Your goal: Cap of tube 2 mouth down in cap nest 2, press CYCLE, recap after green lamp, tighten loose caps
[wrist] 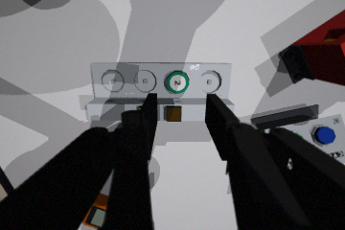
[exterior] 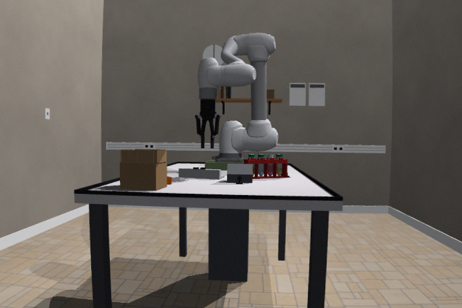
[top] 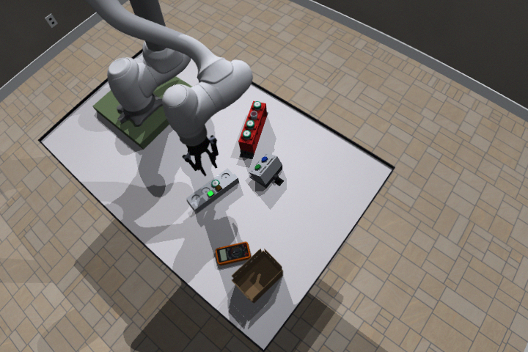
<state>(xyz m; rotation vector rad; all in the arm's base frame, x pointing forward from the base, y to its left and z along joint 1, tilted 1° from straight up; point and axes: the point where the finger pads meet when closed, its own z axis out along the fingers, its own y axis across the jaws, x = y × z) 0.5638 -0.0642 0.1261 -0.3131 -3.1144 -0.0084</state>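
Note:
The red decapping station [top: 252, 128] holds several tubes; one tube [top: 253, 114] stands open, the other three carry green caps. The loose green cap [top: 215, 182] lies flat in a nest of the grey cap tray [top: 213, 189]; in the wrist view the cap [wrist: 177, 82] sits in the third nest from the left. The green lamp [top: 210, 193] is lit. My gripper [top: 204, 163] hangs well above the tray, fingers partly closed with a gap and nothing between them [wrist: 180, 101]. The left finger hides the green lamp in the wrist view; the amber lamp [wrist: 172, 113] is dark.
The grey key housing [top: 266, 168] with the blue key [top: 264, 158] and green key [top: 257, 166] stands right of the tray. An orange multimeter [top: 232, 252] and an open cardboard box [top: 257, 274] lie near the table's front edge.

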